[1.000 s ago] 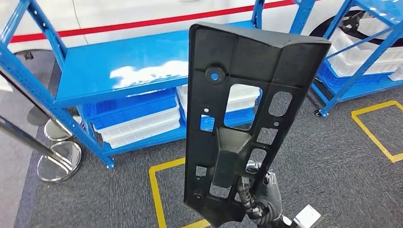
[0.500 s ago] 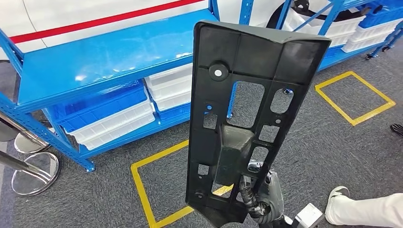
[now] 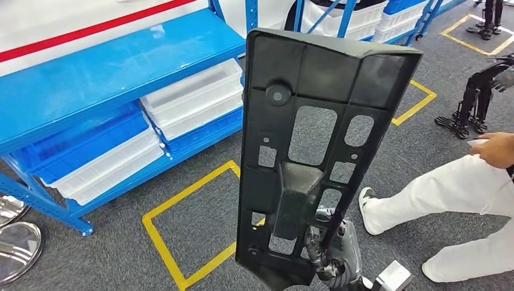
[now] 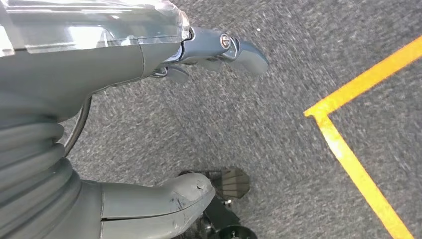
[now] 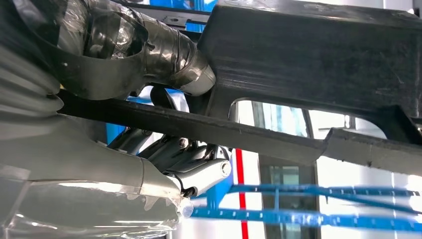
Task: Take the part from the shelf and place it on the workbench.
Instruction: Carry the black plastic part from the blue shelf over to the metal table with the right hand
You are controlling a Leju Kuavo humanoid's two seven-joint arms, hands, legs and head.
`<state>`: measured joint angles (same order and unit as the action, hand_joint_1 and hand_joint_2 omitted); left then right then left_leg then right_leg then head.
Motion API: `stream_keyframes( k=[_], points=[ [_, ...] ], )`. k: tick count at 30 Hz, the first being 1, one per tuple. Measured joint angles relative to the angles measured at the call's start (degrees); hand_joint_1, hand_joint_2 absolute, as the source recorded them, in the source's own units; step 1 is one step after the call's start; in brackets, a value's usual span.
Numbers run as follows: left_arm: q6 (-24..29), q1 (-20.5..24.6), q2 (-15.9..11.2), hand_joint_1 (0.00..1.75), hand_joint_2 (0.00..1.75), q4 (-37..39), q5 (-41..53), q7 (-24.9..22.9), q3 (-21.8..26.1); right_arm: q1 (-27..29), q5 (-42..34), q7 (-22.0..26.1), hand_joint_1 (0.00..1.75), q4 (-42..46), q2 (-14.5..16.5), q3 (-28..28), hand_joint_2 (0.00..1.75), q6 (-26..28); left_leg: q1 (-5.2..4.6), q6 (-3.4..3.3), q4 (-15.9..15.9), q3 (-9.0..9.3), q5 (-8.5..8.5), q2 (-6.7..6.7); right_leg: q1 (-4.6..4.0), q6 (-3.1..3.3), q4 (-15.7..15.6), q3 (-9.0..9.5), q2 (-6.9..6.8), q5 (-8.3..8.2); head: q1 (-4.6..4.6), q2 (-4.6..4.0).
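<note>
Right hand (image 3: pixel 330 257), low centre of the head view, fingers wrapped round the right edge, near the bottom, of the long black moulded plastic part (image 3: pixel 315 151) with rectangular cut-outs, holding it upright so it runs up the middle of the frame almost to the top edge. In the right wrist view the same right hand (image 5: pixel 164 149) has its thumb over one side of a black rib of the part (image 5: pixel 308 64) and its fingers (image 5: pixel 174 154) curled on the other side. Part is in the air, off the shelf, touching nothing but the hand.

Left hand (image 4: pixel 149 124) in the left wrist view hangs over grey carpet floor (image 4: pixel 278 129), thumb and fingers apart, nothing in it; yellow floor tape line (image 4: pixel 358 164) at right of that frame.

Behind the part in the head view: yellow tape square (image 3: pixel 182 236) on the carpet, lower left of centre. Person's white-trousered legs (image 3: pixel 454 194) at right edge, a hand (image 3: pixel 497 148) above them. Blue metal shelf rack (image 3: pixel 109 66) in the upper left, white plastic bins (image 3: pixel 194 97) and blue bins (image 3: pixel 79 139) on its lower level. Second yellow square (image 3: pixel 418 97) right of the part. Dark robot legs (image 3: pixel 476 100) at far right, further blue racks (image 3: pixel 363 15) along the top.
</note>
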<state>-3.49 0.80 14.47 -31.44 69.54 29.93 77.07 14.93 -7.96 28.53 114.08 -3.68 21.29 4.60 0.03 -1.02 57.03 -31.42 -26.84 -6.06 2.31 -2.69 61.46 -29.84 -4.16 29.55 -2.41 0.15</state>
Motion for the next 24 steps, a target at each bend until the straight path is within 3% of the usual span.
stream_keyframes(
  k=[1,3,5,7,9,10,11,12,14,16,18,19,21,22,24],
  points=[
    [0.0,0.1,0.1,0.00,1.75,-0.2,0.0,0.0,0.0,0.0,0.0,-0.1,1.75,0.0,0.0,0.0,1.75,0.0,-0.02,0.48,0.5,-0.24,-0.02,-0.50,-0.28,0.71,-1.7,0.87,-0.35,1.21,0.03,0.00],
    [-0.2,0.3,0.2,0.00,1.75,-0.4,0.0,0.0,0.0,0.2,0.0,-0.1,1.75,0.1,-0.1,0.0,1.75,0.0,0.24,1.43,1.0,-0.31,0.02,-1.09,-0.61,2.56,-2.2,0.40,0.60,1.39,0.06,0.00],
    [-0.3,0.2,0.3,0.00,1.75,-0.6,0.0,0.0,0.0,0.2,0.0,-0.2,1.75,0.2,-0.1,0.0,1.75,0.0,0.67,2.19,3.0,-1.22,-1.92,1.19,-0.72,3.85,-2.3,-0.27,1.67,0.63,0.05,0.00],
    [-0.4,-0.1,0.4,0.00,1.75,-0.7,0.0,0.1,0.1,0.2,0.0,-0.2,1.75,0.2,-0.1,0.0,1.75,0.0,0.88,2.49,9.3,-3.71,-6.39,4.44,-0.96,4.61,-2.3,-1.05,2.77,-0.08,0.05,0.00],
    [-0.4,-0.3,0.4,0.00,1.75,-0.7,0.0,0.0,0.1,0.3,0.0,-0.2,1.75,0.2,-0.1,0.0,1.75,0.0,0.84,2.29,16.2,-6.29,-9.36,5.47,-1.50,4.97,-2.2,-1.80,4.20,-0.60,0.05,0.00],
    [-0.4,-0.4,0.4,0.00,1.75,-0.7,0.0,0.0,0.1,0.3,0.0,-0.2,1.75,0.2,-0.1,0.0,1.75,0.0,0.74,1.99,17.3,-6.52,-9.17,5.58,-1.79,5.07,-2.1,-2.04,4.99,-0.78,0.05,0.00],
    [-0.5,-0.4,0.4,0.00,1.75,-0.8,0.0,0.0,0.1,0.3,0.0,-0.2,1.75,0.2,-0.1,0.0,1.75,0.0,0.56,1.54,16.1,-5.68,-7.82,5.74,-2.06,5.13,-2.1,-2.14,5.78,-0.90,0.05,0.00],
    [-0.5,-0.4,0.4,0.00,1.75,-0.8,0.0,0.0,0.1,0.3,0.0,-0.2,1.75,0.2,-0.1,0.0,1.75,0.0,0.32,0.94,12.9,-3.95,-5.75,6.19,-2.30,5.16,-2.1,-2.13,6.52,-0.98,0.05,0.00],
    [-0.5,-0.5,0.4,0.00,1.75,-1.0,0.0,0.1,0.1,0.2,0.0,-0.2,1.75,0.2,-0.1,0.0,1.75,0.0,-0.11,-0.65,5.2,0.03,-2.60,8.53,-2.45,5.08,-2.0,-2.10,7.85,-1.15,0.04,0.00],
    [-0.6,-0.5,0.5,0.00,1.75,-1.3,0.0,0.1,0.2,0.2,0.0,-0.2,1.75,0.2,-0.2,0.0,1.75,0.0,-0.41,-1.51,1.3,1.92,-1.72,10.16,-2.07,4.53,-2.1,-2.40,9.05,-1.57,0.04,0.00],
    [-0.7,-0.4,0.5,0.00,1.75,-1.4,0.0,0.1,0.3,0.3,0.1,-0.2,1.75,0.3,-0.2,0.0,1.75,0.1,-0.48,-1.68,-0.2,2.48,-1.22,9.32,-1.75,3.69,-2.4,-2.74,10.10,-2.06,0.05,0.00],
    [-0.8,-0.3,0.6,0.00,1.75,-1.5,0.0,0.1,0.3,0.3,0.1,-0.2,1.75,0.3,-0.2,-0.1,1.75,0.1,-0.38,-1.77,-1.3,2.89,-0.84,8.60,-1.77,3.41,-2.4,-2.91,9.71,-2.02,0.05,0.00],
    [-0.9,-0.2,0.6,0.00,1.75,-1.5,0.0,0.1,0.3,0.3,0.2,-0.2,1.75,0.4,-0.2,-0.1,1.75,0.4,-0.07,-1.93,-3.4,3.67,-0.11,7.08,-1.97,2.89,0.1,-4.27,7.38,-0.16,0.04,0.00],
    [-1.0,-0.2,0.7,0.00,1.75,-1.6,0.0,0.2,0.3,0.3,0.3,-0.2,1.75,0.4,-0.2,-0.1,1.75,0.6,-0.07,-1.95,-3.5,3.69,0.01,6.34,-1.85,2.56,3.1,-5.77,5.98,1.58,0.03,0.00],
    [-1.1,-0.3,0.7,0.00,1.75,-1.6,0.1,0.2,0.4,0.5,0.4,-0.2,1.75,0.4,-0.3,-0.2,1.75,0.9,-0.05,-1.89,-3.4,3.44,-0.05,4.89,-1.43,1.85,10.0,-9.19,4.90,4.65,0.03,0.00]
  ],
)
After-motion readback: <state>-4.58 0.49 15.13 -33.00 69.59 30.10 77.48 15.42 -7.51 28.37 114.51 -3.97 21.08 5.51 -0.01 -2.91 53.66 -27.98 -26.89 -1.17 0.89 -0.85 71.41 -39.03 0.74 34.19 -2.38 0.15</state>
